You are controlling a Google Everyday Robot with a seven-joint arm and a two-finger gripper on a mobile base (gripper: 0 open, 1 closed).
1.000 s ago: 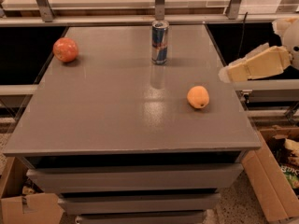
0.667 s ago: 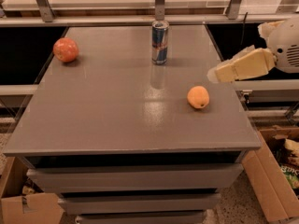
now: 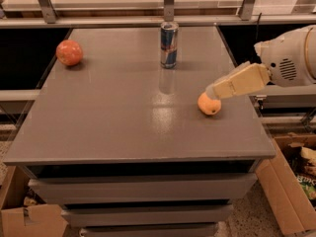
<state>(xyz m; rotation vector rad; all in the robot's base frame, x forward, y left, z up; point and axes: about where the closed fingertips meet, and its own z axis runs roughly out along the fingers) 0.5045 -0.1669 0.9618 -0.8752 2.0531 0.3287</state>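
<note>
An orange lies on the right side of the grey table. My gripper reaches in from the right, its cream tip just above the orange and partly covering its top. A blue and silver can stands upright at the far middle. A red apple rests near the far left corner.
Cardboard boxes sit on the floor at the lower left and lower right. The robot's white arm body hangs over the table's right edge. A metal rail runs behind the table.
The arm has swung left across the table's right edge, and the gripper tip now sits over the orange. The orange, can and apple have not moved.
</note>
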